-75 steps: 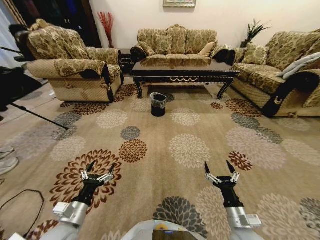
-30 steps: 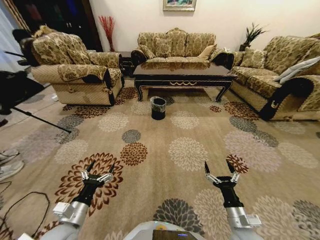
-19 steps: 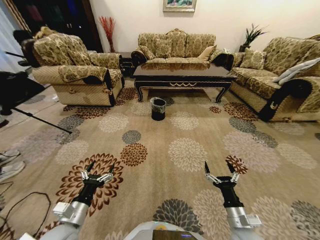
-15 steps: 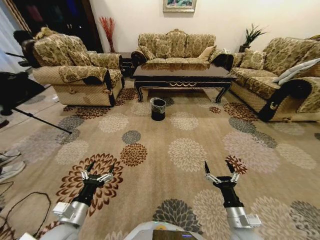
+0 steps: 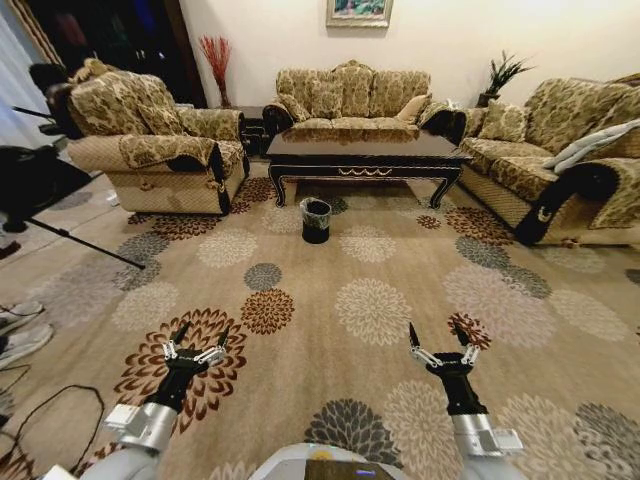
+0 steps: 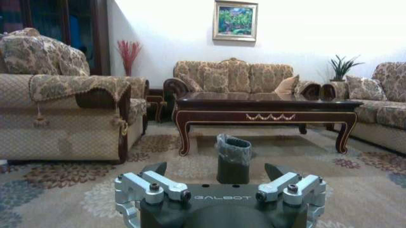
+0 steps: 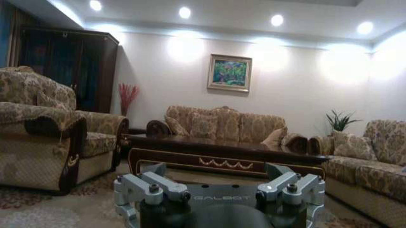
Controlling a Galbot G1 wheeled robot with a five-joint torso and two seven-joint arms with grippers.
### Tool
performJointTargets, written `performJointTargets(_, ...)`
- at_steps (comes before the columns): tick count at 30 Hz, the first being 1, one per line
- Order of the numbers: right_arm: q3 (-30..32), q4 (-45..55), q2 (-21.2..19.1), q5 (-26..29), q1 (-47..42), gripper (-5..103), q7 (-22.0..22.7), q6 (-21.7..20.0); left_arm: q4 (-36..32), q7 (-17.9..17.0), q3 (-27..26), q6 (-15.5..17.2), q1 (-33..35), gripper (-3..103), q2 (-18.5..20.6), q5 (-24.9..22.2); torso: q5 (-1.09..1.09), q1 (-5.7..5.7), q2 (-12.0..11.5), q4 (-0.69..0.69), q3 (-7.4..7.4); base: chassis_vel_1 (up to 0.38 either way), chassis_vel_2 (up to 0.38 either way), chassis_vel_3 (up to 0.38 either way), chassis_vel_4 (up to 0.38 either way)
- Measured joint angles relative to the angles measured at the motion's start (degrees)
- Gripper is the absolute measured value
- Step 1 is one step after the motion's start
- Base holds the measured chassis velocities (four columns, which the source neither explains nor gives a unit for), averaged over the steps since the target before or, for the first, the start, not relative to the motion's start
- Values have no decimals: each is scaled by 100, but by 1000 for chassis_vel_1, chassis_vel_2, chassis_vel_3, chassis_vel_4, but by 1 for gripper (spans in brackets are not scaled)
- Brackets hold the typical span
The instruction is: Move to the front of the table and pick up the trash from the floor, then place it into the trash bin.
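The dark glossy table (image 5: 365, 155) (image 6: 266, 107) (image 7: 222, 153) stands across the room ahead of me, in front of a sofa. The small black trash bin (image 5: 316, 220) (image 6: 233, 159) with its greyish liner sits on the patterned floor (image 5: 300, 270) just before the table's left half. I cannot make out the trash on the carpet. My left gripper (image 5: 198, 335) (image 6: 219, 168) and right gripper (image 5: 440, 333) (image 7: 219, 168) are held low in front of me over the carpet, both open and holding nothing, far short of the bin.
A patterned armchair (image 5: 150, 150) stands left of the table. One sofa (image 5: 350, 90) is behind it and another sofa (image 5: 560, 160) to its right. A black tripod (image 5: 60, 235), a cable (image 5: 40, 410) and shoes (image 5: 15, 330) lie at the left. Wide carpet stretches between me and the bin.
The whole picture has shifted a little, so the camera has moved; the bin and table now sit slightly lower in the head view. Both arms keep the same pose.
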Motion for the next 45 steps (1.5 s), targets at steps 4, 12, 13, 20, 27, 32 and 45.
performJointTargets(4, 0, 0, 0, 0, 0, 100, 0, 0, 0, 0, 0, 0, 0, 100, 0, 0, -1, 35, 83, 0, 48, 0, 0, 0, 0)
performJointTargets(12, 0, 0, 0, 0, 0, 100, 0, 0, 0, 0, 0, 0, 0, 100, 0, 0, 0, 103, 270, 0, 169, 0, 0, 0, 0)
performJointTargets(13, 0, 0, 0, 0, 0, 100, 0, 0, 0, 0, 0, 0, 0, 100, 0, 0, 0, 114, 299, 0, 186, 0, 0, 0, 0)
performJointTargets(20, 0, 0, 0, 0, 0, 100, 0, 0, 0, 0, 0, 0, 0, 100, 0, 0, 0, 184, 454, 0, 270, 0, 0, 0, 0)
performJointTargets(27, 0, 0, 0, 0, 0, 100, 0, 0, 0, 0, 0, 0, 0, 100, 0, 0, 0, 242, 609, 0, 366, 0, 0, 0, 0)
performJointTargets(32, 0, 0, 0, 0, 0, 100, 0, 0, 0, 0, 0, 0, 0, 100, 0, 0, 0, 309, 778, 0, 468, 0, 0, 0, 0)
performJointTargets(45, 0, 0, 0, 0, 0, 100, 0, 0, 0, 0, 0, 0, 0, 100, 0, 0, 0, 424, 1071, 0, 648, 0, 0, 0, 0)
